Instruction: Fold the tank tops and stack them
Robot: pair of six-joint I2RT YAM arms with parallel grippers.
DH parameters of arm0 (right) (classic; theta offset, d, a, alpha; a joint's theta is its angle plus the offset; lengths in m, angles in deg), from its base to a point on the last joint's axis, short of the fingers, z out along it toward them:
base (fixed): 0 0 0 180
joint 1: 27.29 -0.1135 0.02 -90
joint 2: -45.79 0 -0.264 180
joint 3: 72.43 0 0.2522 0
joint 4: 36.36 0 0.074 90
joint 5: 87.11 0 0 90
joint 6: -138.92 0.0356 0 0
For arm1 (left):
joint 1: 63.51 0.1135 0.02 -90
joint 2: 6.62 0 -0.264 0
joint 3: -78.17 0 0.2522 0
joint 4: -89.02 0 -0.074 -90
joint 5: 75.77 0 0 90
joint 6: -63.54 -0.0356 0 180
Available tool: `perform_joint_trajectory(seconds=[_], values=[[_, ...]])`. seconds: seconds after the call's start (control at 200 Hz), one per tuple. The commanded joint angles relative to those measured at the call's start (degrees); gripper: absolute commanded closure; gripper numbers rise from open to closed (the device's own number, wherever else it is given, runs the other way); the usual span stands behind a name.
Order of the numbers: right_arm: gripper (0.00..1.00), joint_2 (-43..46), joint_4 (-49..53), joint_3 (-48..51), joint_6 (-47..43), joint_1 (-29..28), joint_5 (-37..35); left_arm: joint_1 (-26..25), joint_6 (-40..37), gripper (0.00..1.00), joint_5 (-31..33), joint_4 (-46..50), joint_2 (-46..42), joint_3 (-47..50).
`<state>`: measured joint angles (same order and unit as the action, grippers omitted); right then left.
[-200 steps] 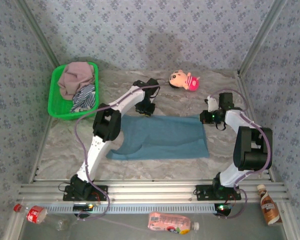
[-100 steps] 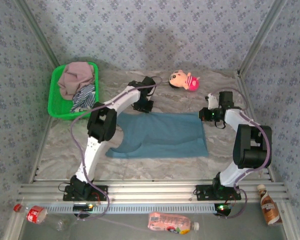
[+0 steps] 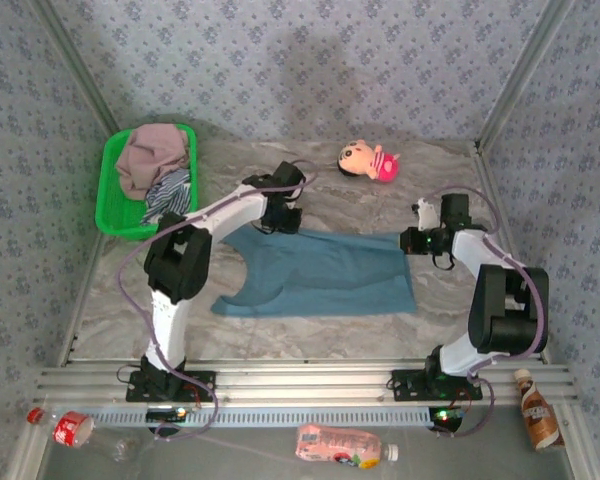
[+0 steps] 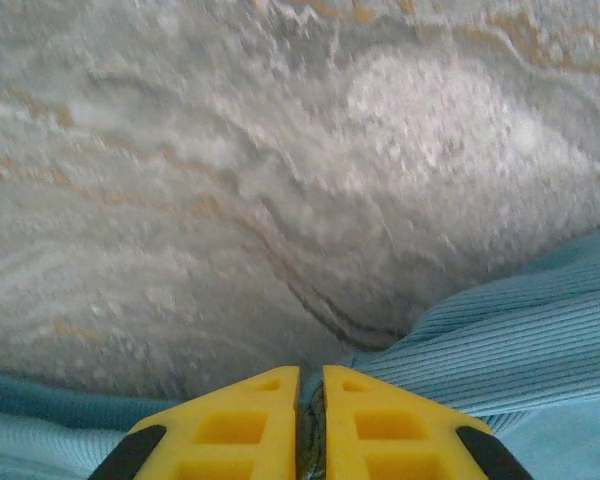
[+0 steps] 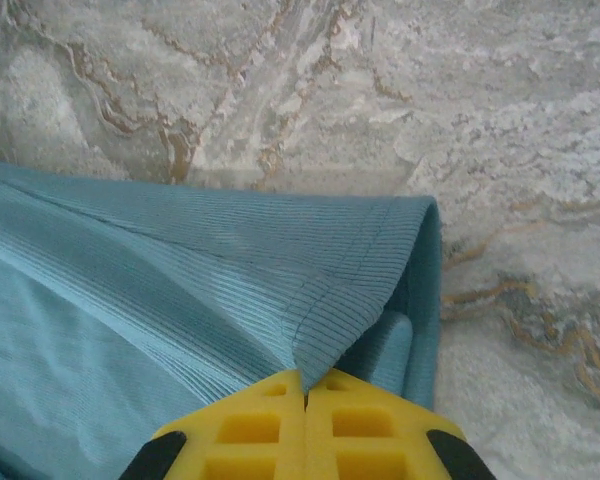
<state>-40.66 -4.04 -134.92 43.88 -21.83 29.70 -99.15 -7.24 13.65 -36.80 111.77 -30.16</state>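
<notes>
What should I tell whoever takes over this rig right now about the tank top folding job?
Left gripper: jaws shut on the far left edge of the teal tank top.
Right gripper: jaws shut on its far right corner.
The teal tank top lies spread on the table; the mauve tank top and striped tank top are bunched in the green basket, far left.
Done: one top laid out and gripped.
To do: fold it, fold the other two, stack all three.
</notes>
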Motion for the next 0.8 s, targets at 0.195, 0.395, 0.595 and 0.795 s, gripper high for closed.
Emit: perform_joint_trajectory(seconds=[0.195,0.395,0.595,0.795], values=[[0.97,3.4,4.7,3.1,-6.5,-1.4,-9.1,-3.3,3.6,0.85,0.6,-5.9,-8.0,10.2],[0.96,0.4,5.7,2.2,-8.9,-3.9,-12.6,-4.5,4.1,0.84,0.8,-6.1,-7.8,14.0],[0.88,-1.6,8.1,1.5,-9.3,-5.5,-16.4,-6.1,4.0,0.80,0.5,-5.5,-8.4,16.4],[0.75,-1.6,10.3,-0.1,-9.6,-6.5,-16.1,-6.1,2.6,0.73,0.8,-3.0,-8.6,16.1]])
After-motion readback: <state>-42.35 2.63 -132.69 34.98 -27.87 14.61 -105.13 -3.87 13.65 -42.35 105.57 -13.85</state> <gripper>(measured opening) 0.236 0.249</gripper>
